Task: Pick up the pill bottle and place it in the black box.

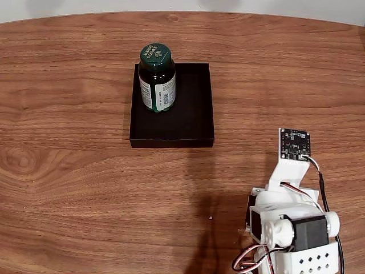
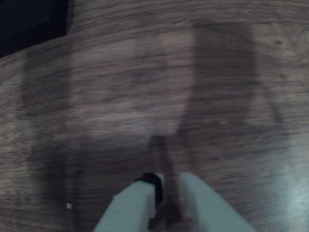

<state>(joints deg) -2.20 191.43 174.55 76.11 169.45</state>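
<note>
Wood-grain table (image 1: 68, 188) spans the fixed view. White arm (image 1: 288, 228) sits near-right, well apart from the rest. Black box (image 1: 191, 123), a shallow matte tray w/ low thin walls, lies far-center. Pill bottle (image 1: 157, 80) stands upright inside it at the far-left corner: dark green, round embossed cap, white printed label. In wrist view, gripper (image 2: 166, 186) is blurred; its 2 fingers look pressed together, holding nothing.
</note>
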